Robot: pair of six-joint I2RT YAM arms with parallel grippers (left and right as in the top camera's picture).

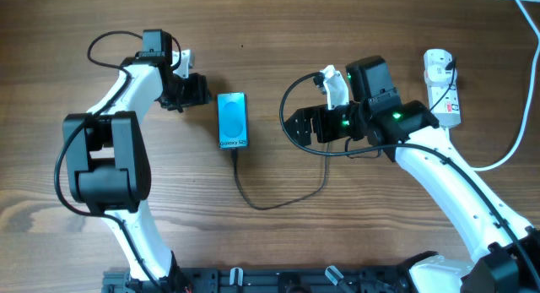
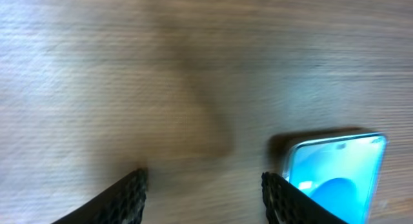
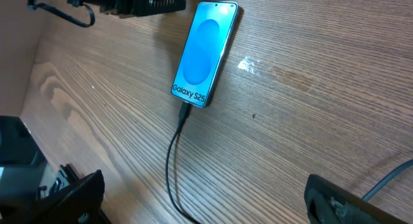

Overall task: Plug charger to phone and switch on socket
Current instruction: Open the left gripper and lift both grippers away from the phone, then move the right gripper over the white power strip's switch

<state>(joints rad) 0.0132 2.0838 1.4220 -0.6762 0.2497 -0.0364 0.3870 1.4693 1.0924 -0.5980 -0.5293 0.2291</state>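
Overhead view: the phone (image 1: 232, 120) is laid flat, screen up, approx. at the centre of the table (image 1: 278, 23), w/ its "Galaxy S25" band toward the near edge. The charger (image 1: 270, 207) is seen joined to the phone's lower end. From there the black cable is run toward the near edge, curved to the right and led up to the right arm. The socket (image 1: 442, 86) is placed at the far right of the table, well apart from the phone. Its switch pos. cannot be told from this view. A white cord (image 1: 516, 147) is routed past the socket near the right edge.

Left gripper (image 1: 202, 90): positioned just beside the phone's upper left corner, not touching. In the left wrist view the fingers (image 2: 129, 198) are held apart w/ only bare wood between them. The phone's top end is seen just beyond the right-hand pad. Nothing is gripped.

Right gripper (image 1: 294, 126): located to the right of the phone, between phone and socket. In the right wrist view the jaws are spread wide at the bottom corners of the frame, w/ nothing clamped. The charger's plug tip is seen seated in the phone's lower edge, and the cable is laid along the table toward the gap between the jaws.
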